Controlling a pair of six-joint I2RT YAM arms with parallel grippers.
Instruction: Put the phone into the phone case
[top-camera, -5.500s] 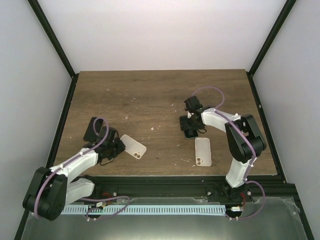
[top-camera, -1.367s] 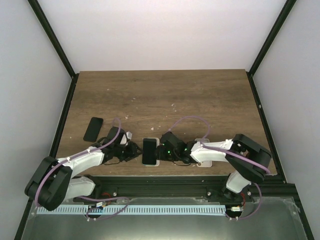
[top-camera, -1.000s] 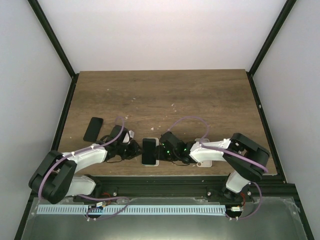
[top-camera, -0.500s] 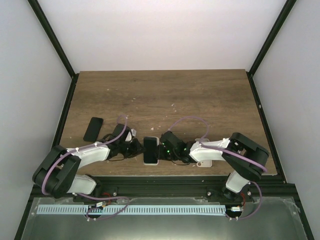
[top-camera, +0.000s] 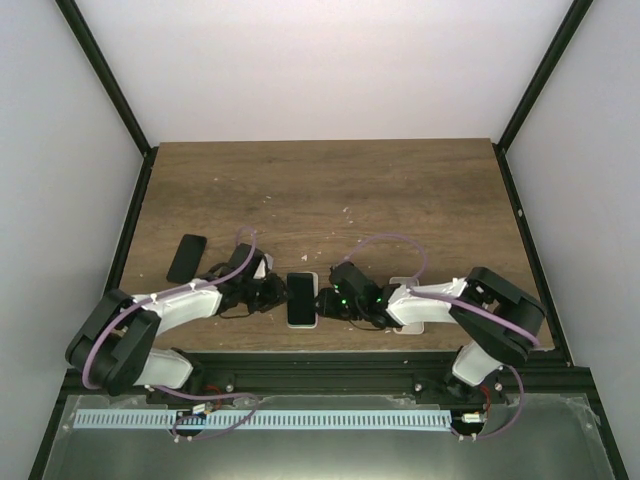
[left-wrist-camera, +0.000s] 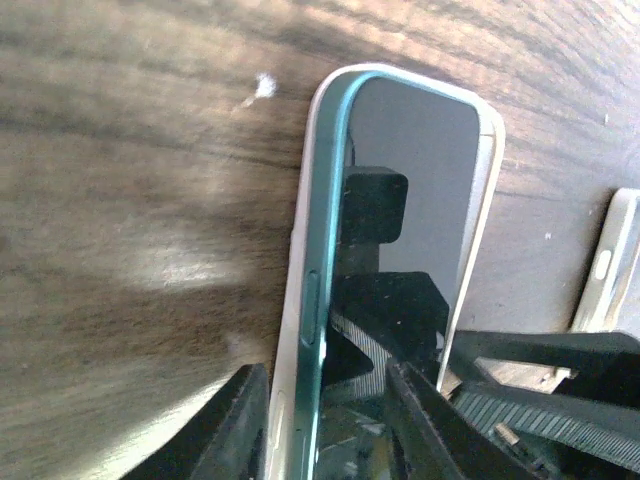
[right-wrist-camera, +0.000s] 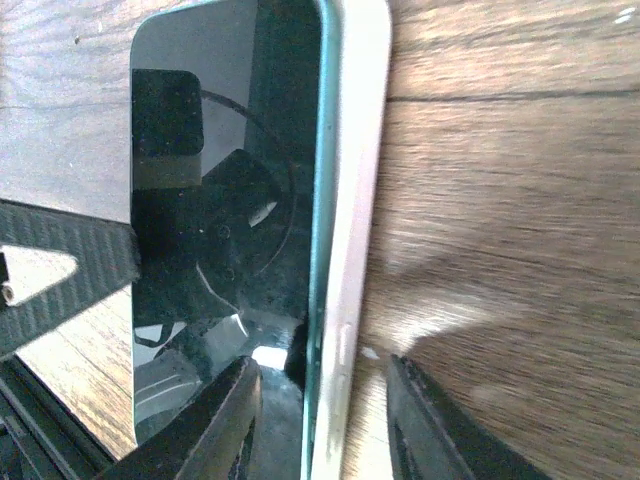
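The phone (top-camera: 301, 297), glossy black with a teal edge, lies screen up inside a cream phone case (top-camera: 302, 323) near the table's front middle. My left gripper (top-camera: 276, 296) is at its left long side and my right gripper (top-camera: 326, 300) at its right. In the left wrist view the phone (left-wrist-camera: 420, 180) and case rim (left-wrist-camera: 305, 200) run between my open left gripper's (left-wrist-camera: 322, 400) fingers: one outside the case, one over the screen. The right wrist view shows the same for phone (right-wrist-camera: 220, 150), case (right-wrist-camera: 360, 150) and open right gripper (right-wrist-camera: 322, 390).
A second cream case (top-camera: 412, 324) lies partly under my right arm, and also shows in the left wrist view (left-wrist-camera: 605, 260). A separate black slab (top-camera: 186, 258) lies at the table's left. The front edge of the table is close behind both grippers.
Since the earliest frame the phone and case have come together at the front middle. Over the last second both grippers have stayed at its two long sides, and it has shifted slightly.
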